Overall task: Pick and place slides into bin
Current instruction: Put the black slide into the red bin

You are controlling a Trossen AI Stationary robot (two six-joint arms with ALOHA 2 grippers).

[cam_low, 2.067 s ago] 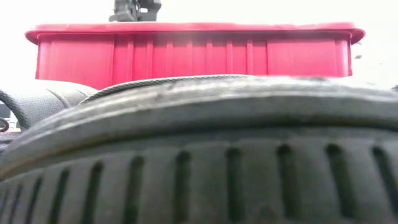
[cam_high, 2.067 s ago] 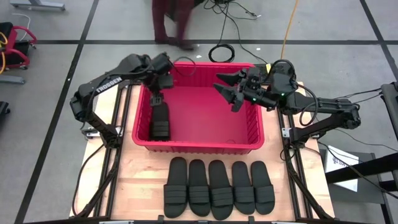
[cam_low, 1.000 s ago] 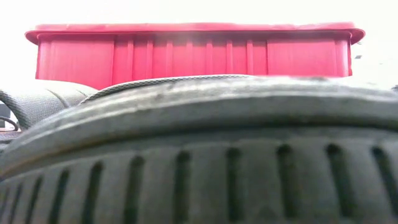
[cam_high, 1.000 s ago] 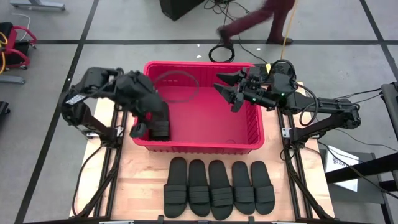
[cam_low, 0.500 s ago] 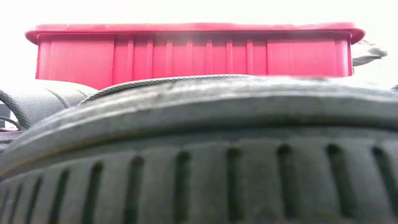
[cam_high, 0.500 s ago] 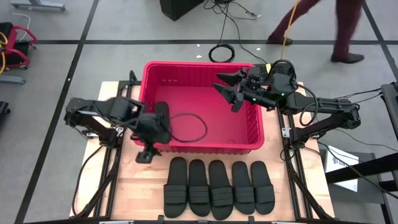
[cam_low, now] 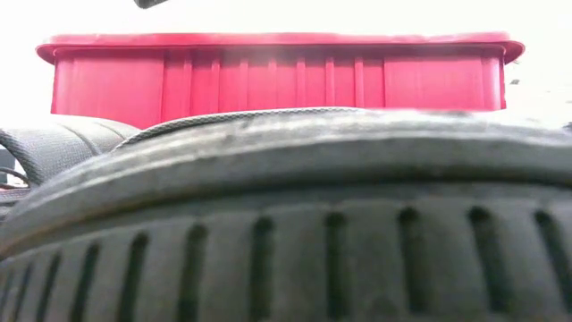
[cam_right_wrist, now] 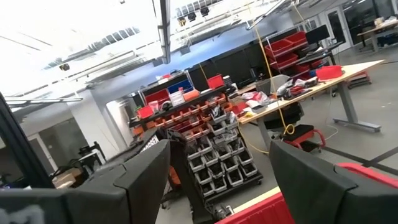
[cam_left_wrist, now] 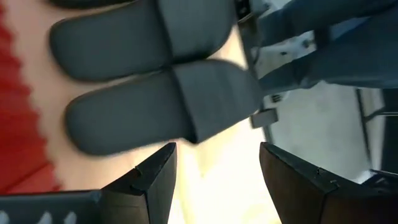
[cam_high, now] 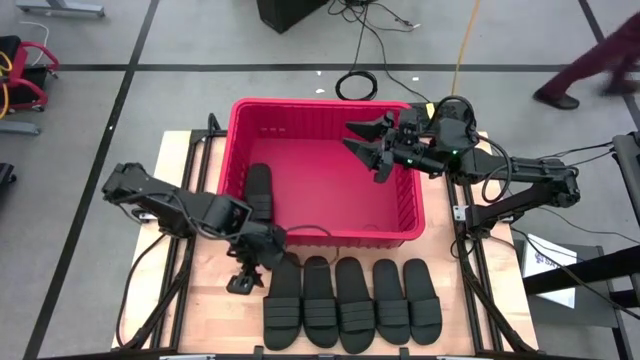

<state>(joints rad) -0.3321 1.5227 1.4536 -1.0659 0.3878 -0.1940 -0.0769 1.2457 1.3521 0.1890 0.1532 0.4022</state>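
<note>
You have one slide (cam_high: 259, 190) lying inside the bin (cam_high: 325, 235), lengthwise against its left wall, with the rest of the red floor bare around it. The other five slides (cam_high: 352, 302) sit side by side in a neat row on the wooden table (cam_high: 205, 285), just in front of the bin's near wall, straps running across. In the low view the ribbed edge of one slide (cam_low: 286, 233) fills most of the picture, with the bin's ribbed red wall (cam_low: 277, 85) rising behind it.

Your left gripper (cam_high: 246, 275) is down over the table at the left end of that row, just beside the leftmost slide (cam_high: 283, 302). The left wrist view shows its two dark fingers (cam_left_wrist: 149, 180) spread apart with nothing between them, and two slides (cam_left_wrist: 155, 109) on the pale wood just ahead, with the red bin wall at the edge of that picture.

Your right gripper (cam_high: 365, 143) hangs above the bin's far right corner, fingers (cam_high: 362, 127) parted and empty. Its wrist camera looks out level into the room: a workshop with shelves of red and blue parts bins (cam_right_wrist: 211, 143), a long workbench (cam_right_wrist: 311, 87) on metal legs and a yellow cable (cam_right_wrist: 277, 87) hanging down.

Around the table you see grey floor crossed by black tape lines, loose black cables (cam_high: 357, 85) beyond the bin, and a person's leg (cam_high: 590, 70) in dark red trousers at the far right.
</note>
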